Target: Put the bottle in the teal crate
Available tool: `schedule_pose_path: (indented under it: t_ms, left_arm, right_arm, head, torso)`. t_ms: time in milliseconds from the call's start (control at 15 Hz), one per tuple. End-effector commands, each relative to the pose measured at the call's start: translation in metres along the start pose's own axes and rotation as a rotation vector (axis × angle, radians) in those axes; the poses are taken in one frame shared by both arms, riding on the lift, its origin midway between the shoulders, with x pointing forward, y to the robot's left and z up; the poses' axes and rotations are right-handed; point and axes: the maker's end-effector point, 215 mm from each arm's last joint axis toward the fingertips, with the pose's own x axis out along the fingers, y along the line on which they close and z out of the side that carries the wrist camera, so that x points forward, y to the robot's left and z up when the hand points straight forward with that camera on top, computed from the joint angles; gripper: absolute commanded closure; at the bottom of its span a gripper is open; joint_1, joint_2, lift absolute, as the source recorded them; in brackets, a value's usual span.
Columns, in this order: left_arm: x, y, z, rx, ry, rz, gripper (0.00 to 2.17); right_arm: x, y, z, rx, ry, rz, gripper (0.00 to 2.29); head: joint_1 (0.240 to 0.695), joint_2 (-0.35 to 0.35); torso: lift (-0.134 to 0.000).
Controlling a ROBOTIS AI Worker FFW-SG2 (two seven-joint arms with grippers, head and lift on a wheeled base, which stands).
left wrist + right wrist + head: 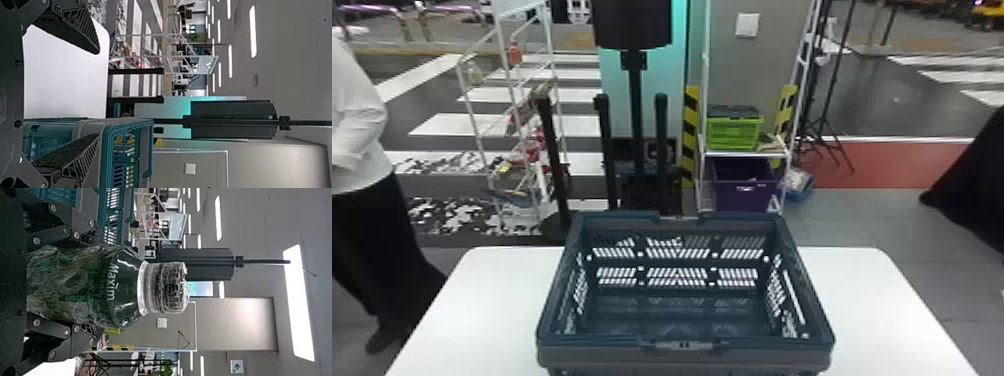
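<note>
The teal crate [682, 345] stands on the white table [497, 310] in the head view, open at the top, with no item visible inside. In the left wrist view, my left gripper [97, 94] is open with nothing between its fingers, and part of the crate [127, 156] lies beyond one finger. My right gripper [99, 284] is shut on the bottle [84, 284] in the right wrist view. The bottle is dark green with a clear wrapped cap, upright, a finger on each side of its body. The crate [116, 211] is beside it, apart from it; the bottle's base is hidden.
Behind the table are black posts, a white wire rack [482, 120] and a shelf holding a lime-green crate [732, 132] above a purple bin [744, 192]. A person stands at the left, off the table's edge. White tabletop extends on both sides of the teal crate.
</note>
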Motion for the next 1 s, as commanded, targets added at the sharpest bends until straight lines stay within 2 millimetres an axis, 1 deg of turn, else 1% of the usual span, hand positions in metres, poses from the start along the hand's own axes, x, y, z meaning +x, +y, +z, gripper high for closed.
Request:
schedule_pose_path:
  t_ms: [0,400,533,600,800,933]
  left_arm:
    - [-0.001,0.0,0.001,-0.002,-0.002,0.0,0.14]
    - [-0.004,-0.001,0.002,-0.002,0.001,-0.003,0.14]
    - [-0.003,-0.001,0.003,-0.003,-0.001,-0.004,0.14]
    - [-0.003,-0.002,0.004,-0.002,-0.003,-0.005,0.14]
    - [0.0,-0.001,0.003,-0.002,-0.002,-0.006,0.14]
    - [0.004,0.001,0.003,-0.005,-0.001,-0.004,0.14]
  right_arm:
    - [0.0,0.0,0.0,0.002,-0.001,-0.001,1.96]
    - [0.002,0.002,0.0,0.007,-0.003,0.001,1.96]
    - [0.006,0.001,0.002,0.009,-0.005,0.002,1.96]
    - [0.01,0.002,0.007,0.009,-0.012,0.006,1.96]
    - [0.035,0.002,0.02,0.025,-0.007,0.022,1.96]
    - [0.06,-0.001,0.023,0.038,0.022,0.032,1.96]
  head:
    - [0.499,0.0]
    - [0.499,0.0]
    - [0.499,0.0]
    - [0.499,0.0]
    - [0.499,0.0]
    - [0.499,0.0]
  torso:
    - [0.0]
    - [0.0]
    - [0.0]
    - [0.0]
    - [0.0]
    - [0.0]
